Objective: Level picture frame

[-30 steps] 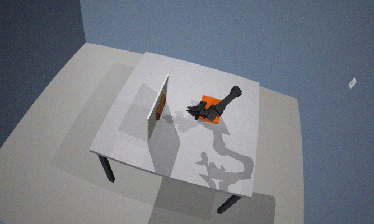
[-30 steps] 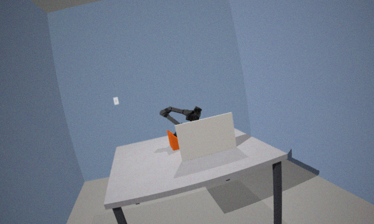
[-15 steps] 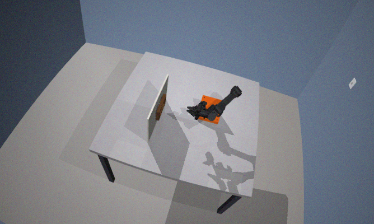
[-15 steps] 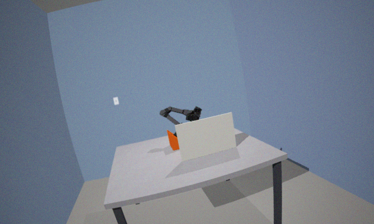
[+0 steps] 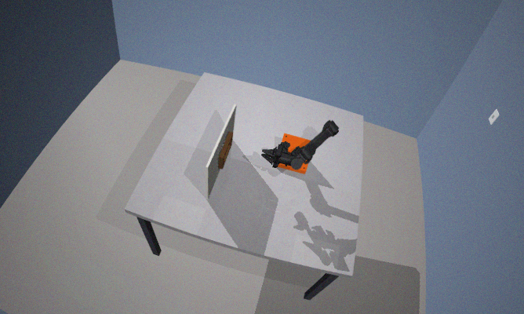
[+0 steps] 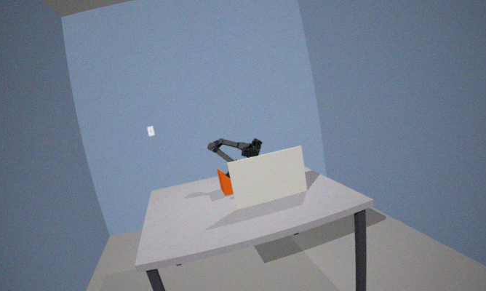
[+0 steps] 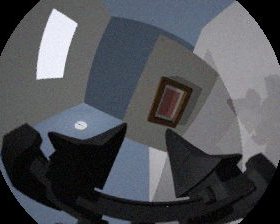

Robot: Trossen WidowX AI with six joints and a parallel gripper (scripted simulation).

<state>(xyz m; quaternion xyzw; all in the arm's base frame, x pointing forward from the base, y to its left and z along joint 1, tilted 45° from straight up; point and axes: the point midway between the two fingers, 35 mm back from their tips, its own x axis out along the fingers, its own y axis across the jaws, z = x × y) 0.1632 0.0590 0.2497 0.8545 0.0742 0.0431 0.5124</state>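
The picture frame (image 5: 226, 151) (image 7: 170, 102) is on the robot-facing side of an upright pale panel (image 5: 211, 180) (image 6: 268, 178) (image 7: 141, 115), which stands on the table (image 5: 317, 106) (image 6: 185, 225) (image 7: 241, 50). It has a brown border, a lighter inner band and a reddish picture in the middle. In the wrist view its edges do not run quite parallel to those of the panel, so it appears to hang crooked, though which side is high cannot be told with confidence. The screw and the back of the frame are hidden. The gripper (image 5: 263, 153) (image 7: 145, 128) is partly open, a little past halfway, with nothing between its fingers, and it hangs in the air well apart from the frame. Its two dark fingertips stand apart in the lower part of the wrist view, with the frame appearing above and toward the right one. The black arm (image 5: 317, 143) (image 6: 232, 143) is folded above its orange base plate (image 5: 293, 142) (image 6: 225, 183), its elbow raised on the side away from the panel. The exterior view looks at the plain back of the panel, which hides the frame and part of the arm. Shadows of the panel and the arm fall across the table, and a small white wall plate (image 5: 493, 116) (image 6: 150, 131) sits on a blue wall.
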